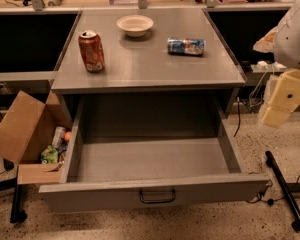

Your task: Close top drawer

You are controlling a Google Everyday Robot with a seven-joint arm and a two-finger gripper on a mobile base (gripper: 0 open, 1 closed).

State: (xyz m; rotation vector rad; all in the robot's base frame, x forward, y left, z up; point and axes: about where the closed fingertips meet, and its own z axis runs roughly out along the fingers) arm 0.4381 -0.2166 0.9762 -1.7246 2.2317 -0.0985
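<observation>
**Top drawer [155, 159] wide open, gripper [279, 106] off to the right**

Pulled far out of the grey cabinet [150, 69], towards the camera, grey floor and side walls in plain view. Flat front lowest in frame, black bar handle [157, 196] at its centre. Rear of the drawer lost in shadow under the cabinet top. Whatever sits below the drawer front: hidden by the drawer itself.

Up on top: red soda can [91, 51] upright at the left, white bowl [135, 25] towards the rear, blue and white can [186, 46] lying on its side at the right, label too blurred to read.

Over at the right edge, cream gripper hanging from a white arm [295, 34] that is cut off by the frame. Out beyond the drawer's right wall, well apart from it, touching nothing. How far open? All the way. Nothing seen in its hold.

Left of the drawer, open cardboard box [20, 129] on the floor, just beside the left wall. Jumble of small items inside, hard to make out.
</observation>
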